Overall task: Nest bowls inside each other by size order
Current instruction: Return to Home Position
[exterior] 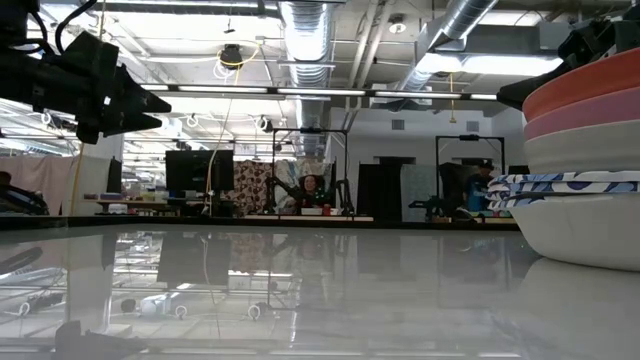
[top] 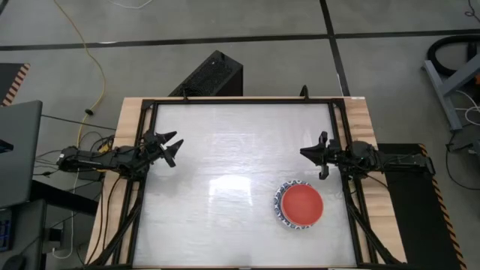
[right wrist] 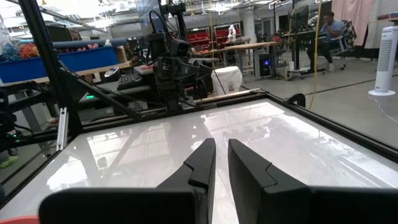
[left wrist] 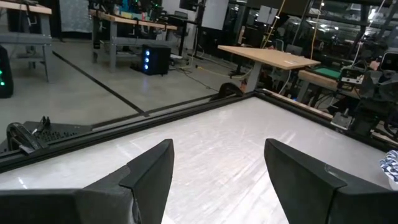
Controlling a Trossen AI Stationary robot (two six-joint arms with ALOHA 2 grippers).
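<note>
Bowls half beyond low view's edge

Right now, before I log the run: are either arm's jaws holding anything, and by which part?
Nothing is held: left gripper open and empty, right gripper shut on nothing, stacked bowls apart from both.

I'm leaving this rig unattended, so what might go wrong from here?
The stack of bowls stands close to the right gripper, near the right edge of the table; a low sweep of that arm might clip it. In the low view the blue-rimmed bowls seem not quite level, so a knock might shift those above. The left gripper waits open at the left side.
</note>
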